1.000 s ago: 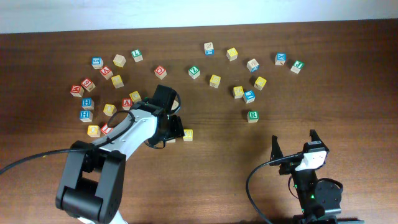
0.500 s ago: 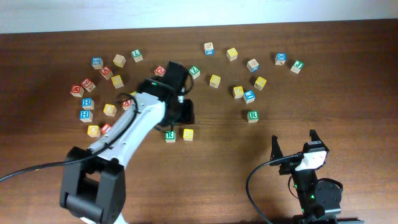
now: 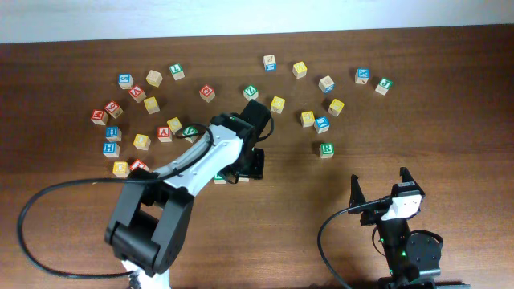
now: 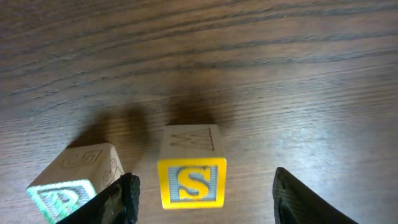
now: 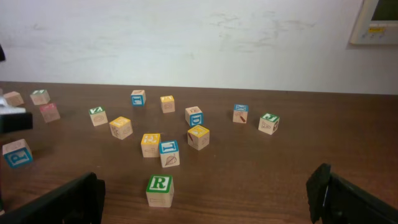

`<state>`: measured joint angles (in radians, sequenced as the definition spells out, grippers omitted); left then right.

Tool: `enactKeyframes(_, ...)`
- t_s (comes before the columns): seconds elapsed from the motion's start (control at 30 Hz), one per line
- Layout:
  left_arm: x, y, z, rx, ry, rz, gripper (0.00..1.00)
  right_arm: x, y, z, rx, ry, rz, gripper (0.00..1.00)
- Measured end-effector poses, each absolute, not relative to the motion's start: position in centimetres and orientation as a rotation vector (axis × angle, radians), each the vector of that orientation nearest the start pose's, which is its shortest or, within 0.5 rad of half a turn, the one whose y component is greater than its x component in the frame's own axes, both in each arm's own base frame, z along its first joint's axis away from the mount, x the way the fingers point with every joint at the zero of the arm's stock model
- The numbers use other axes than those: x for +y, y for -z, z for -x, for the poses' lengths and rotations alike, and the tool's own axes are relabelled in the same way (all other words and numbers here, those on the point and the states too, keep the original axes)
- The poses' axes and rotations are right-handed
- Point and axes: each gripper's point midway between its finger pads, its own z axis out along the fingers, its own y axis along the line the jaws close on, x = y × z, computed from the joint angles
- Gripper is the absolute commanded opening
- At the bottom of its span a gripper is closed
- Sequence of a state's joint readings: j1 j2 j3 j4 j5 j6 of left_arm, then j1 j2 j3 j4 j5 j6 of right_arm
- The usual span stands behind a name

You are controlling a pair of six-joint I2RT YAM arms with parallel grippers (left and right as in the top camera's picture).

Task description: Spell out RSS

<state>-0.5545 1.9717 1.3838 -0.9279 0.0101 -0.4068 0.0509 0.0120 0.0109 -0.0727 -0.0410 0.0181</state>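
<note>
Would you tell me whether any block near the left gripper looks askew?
The green R block sits turned at an angle to the yellow S block beside it, so their faces do not line up. The S lies inside the open left gripper.

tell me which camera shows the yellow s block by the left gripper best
Left wrist: the yellow S block sits inside the open left gripper, letter readable. Overhead, the left arm hides nearly all of it. The right wrist view doesn't show it recognisably.

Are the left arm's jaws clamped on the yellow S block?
No, the jaws stand apart, with a visible gap on each side of the S block.
</note>
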Motion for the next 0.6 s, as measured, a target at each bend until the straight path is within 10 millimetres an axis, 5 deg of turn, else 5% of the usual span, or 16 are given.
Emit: enactKeyframes(0.6,-19.7,-0.8,-31.4,3.127,0.025,-0.216,0.31,2.0,-15.8,-24.5,1.644,-0.087,0.058,0.98)
